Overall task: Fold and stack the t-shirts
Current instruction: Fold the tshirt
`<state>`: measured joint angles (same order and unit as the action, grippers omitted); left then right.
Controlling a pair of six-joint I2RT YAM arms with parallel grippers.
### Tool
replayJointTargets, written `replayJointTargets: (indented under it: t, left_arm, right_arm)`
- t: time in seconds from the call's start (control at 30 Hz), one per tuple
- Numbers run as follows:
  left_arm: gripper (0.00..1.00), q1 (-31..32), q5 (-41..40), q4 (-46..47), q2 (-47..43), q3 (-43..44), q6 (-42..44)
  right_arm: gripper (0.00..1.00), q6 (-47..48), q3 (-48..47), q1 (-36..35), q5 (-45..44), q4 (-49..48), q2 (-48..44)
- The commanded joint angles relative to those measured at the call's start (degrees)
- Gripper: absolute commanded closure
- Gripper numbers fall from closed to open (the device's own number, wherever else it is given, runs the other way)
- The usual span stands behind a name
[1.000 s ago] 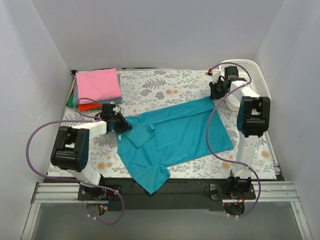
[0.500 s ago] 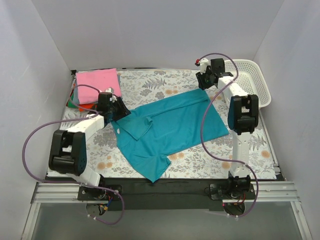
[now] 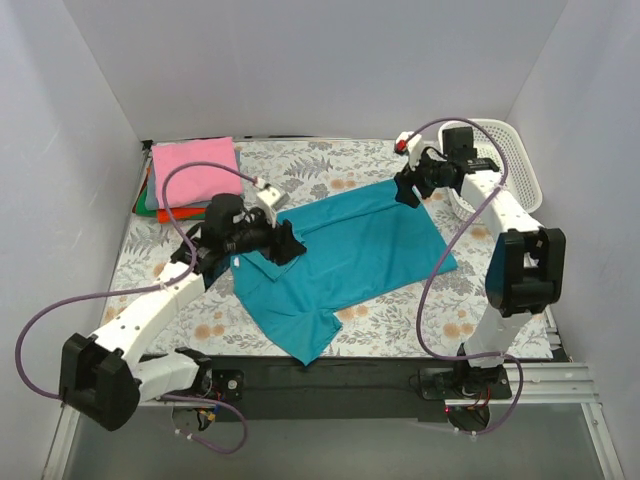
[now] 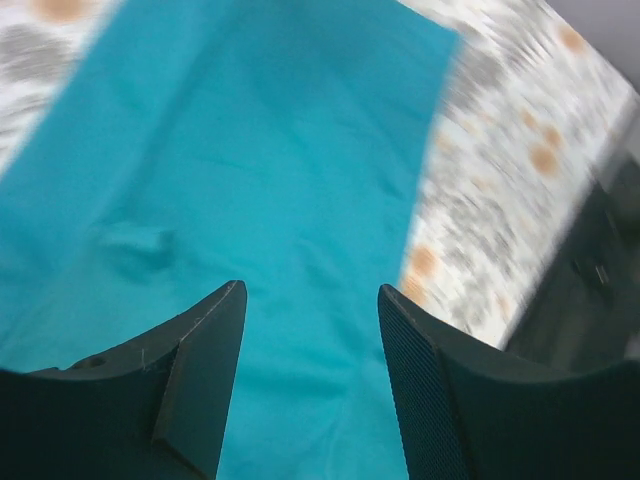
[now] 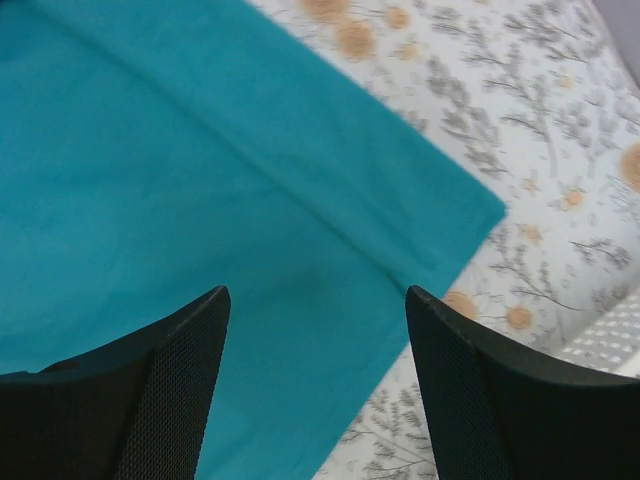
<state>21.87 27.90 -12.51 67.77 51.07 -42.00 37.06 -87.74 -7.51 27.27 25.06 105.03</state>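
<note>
A teal-blue t-shirt [image 3: 345, 250] lies spread across the middle of the table, with one sleeve folded in at its left side. My left gripper [image 3: 286, 246] hovers over that left part, open, with only teal cloth [image 4: 250, 150] under the gap between its jaws [image 4: 312, 292]. My right gripper [image 3: 406, 190] hangs above the shirt's far right corner, open and empty [image 5: 315, 295], with the shirt's corner [image 5: 200, 180] below. A pink folded t-shirt [image 3: 195, 168] tops the stack at the back left. An orange-red edge [image 3: 162, 213] shows beneath it.
A white mesh basket [image 3: 512, 160] stands at the back right, and its rim [image 5: 612, 340] lies close to the right gripper. The floral table cloth [image 3: 330, 165] covers the table. White walls close in on three sides.
Both grippers have opened and let go of the teal shirt, which ended up shifted left and back. The left arm has swung right over the shirt.
</note>
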Motion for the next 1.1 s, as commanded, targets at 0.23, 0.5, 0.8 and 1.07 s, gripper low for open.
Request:
replayJointTargets:
  t: [0.23, 0.5, 0.8, 1.07]
  left_arm:
    - [0.49, 31.63, -0.97, -2.42, -9.33, -12.13, 15.37]
    - [0.59, 49.58, -18.92, -11.82, -0.81, -11.60, 16.07]
    - [0.59, 53.71, -24.75, -12.97, -1.31, -15.12, 17.91]
    - [0.59, 56.18, -20.97, -16.23, -6.15, -15.91, 17.57]
  right_arm:
    - [0.22, 18.05, 25.93, 1.71, 16.94, 15.81, -18.54]
    - [0.22, 15.59, 32.46, 3.46, 17.12, 15.46, -22.33]
    - [0.23, 14.97, 33.60, 3.99, 16.94, 15.46, -21.10]
    - [0.23, 14.53, 32.99, 4.17, 16.59, 15.46, -20.48]
